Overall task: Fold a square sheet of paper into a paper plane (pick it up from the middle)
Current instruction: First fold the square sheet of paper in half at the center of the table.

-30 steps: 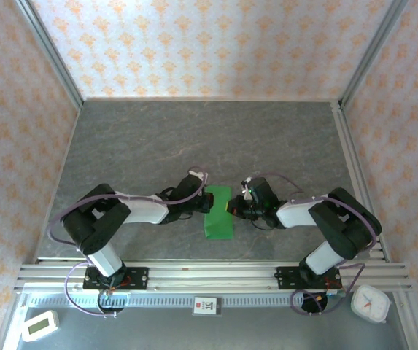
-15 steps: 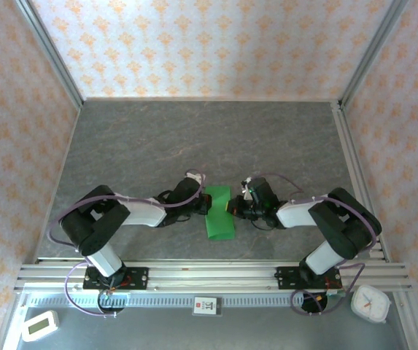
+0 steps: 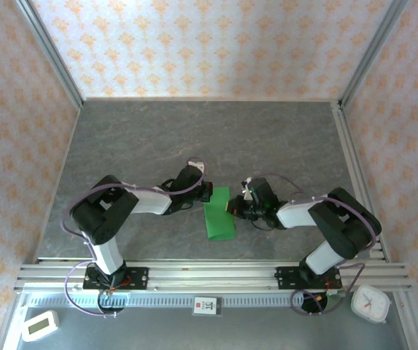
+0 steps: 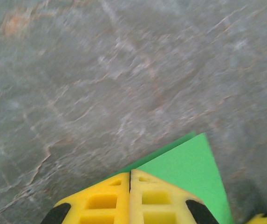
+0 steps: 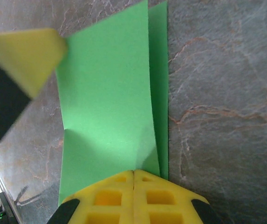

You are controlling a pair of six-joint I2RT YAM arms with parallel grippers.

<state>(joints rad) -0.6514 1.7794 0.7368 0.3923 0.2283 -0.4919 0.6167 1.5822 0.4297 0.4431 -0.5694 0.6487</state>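
The square sheet of paper [image 3: 219,219] is bright green and lies folded into a narrow strip on the grey table, between the two arms. In the right wrist view the paper [image 5: 105,93] has its upper layer slightly offset from the lower one and buckled near the fingertips. My left gripper [image 3: 207,194] is shut, and its tip rests at the paper's far left corner [image 4: 189,168]. My right gripper [image 3: 232,208] is shut too, its tip [image 5: 133,171] pressing down on the strip's right edge. The left gripper's yellow finger [image 5: 28,56] shows across the paper.
Aluminium rails [image 3: 209,275] run along the near edge in front of the arm bases. A white clock [image 3: 370,303] sits at the near right and a white timer [image 3: 39,325] at the near left. Patterned walls enclose the table [image 3: 194,138] on three sides.
My left gripper has slid along the paper's left edge towards its far corner, and the strip has turned slightly. The right gripper has stayed in place.
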